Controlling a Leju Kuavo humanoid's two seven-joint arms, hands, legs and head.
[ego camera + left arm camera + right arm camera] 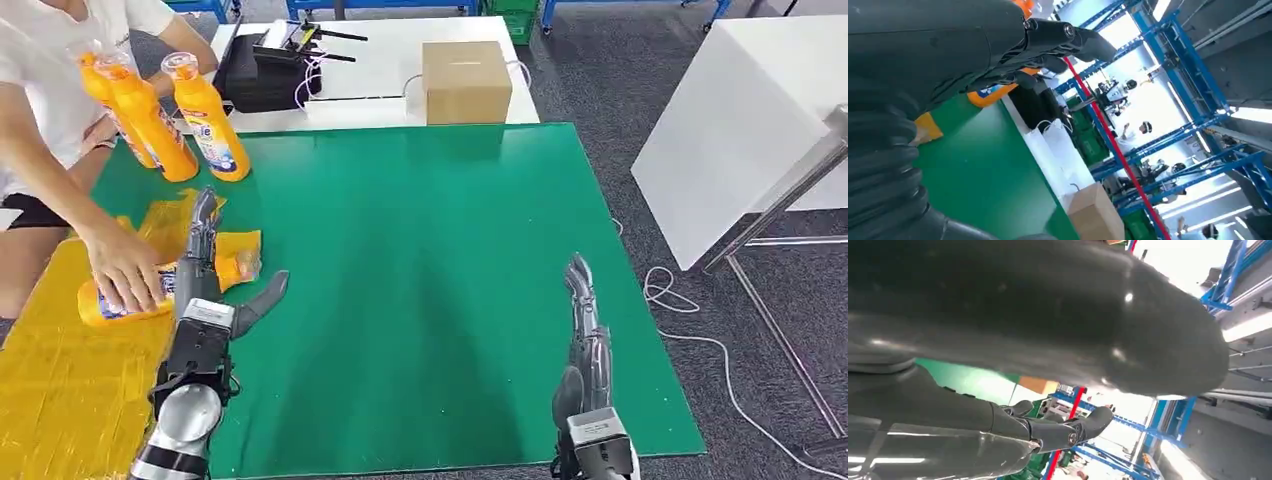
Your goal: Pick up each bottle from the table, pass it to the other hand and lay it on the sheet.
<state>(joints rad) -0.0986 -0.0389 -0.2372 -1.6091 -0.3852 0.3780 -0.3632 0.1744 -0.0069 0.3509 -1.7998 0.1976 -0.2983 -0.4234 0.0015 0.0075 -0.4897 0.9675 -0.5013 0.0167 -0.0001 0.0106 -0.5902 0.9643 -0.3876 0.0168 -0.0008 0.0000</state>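
Reaching forward with my left hand (205,285), fingers spread and holding nothing, I have it high above the table, in the head view beside the orange bottle (120,298) on the yellow sheet (70,390); its long axis runs crosswise, under a person's hand (125,268). My right hand (585,330) is hovering open, well apart. The head view is showing upright bottles (180,115) ahead of my nearer left hand, where the left wrist view is catching just an orange edge.

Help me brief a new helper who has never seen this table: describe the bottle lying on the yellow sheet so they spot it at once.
Start at the green mat and go to the yellow sheet along its left edge. There an orange bottle lies on its side under a person's hand, in the head view right beside the robot's raised left hand. The other orange bottles stand upright at the mat's far left corner.
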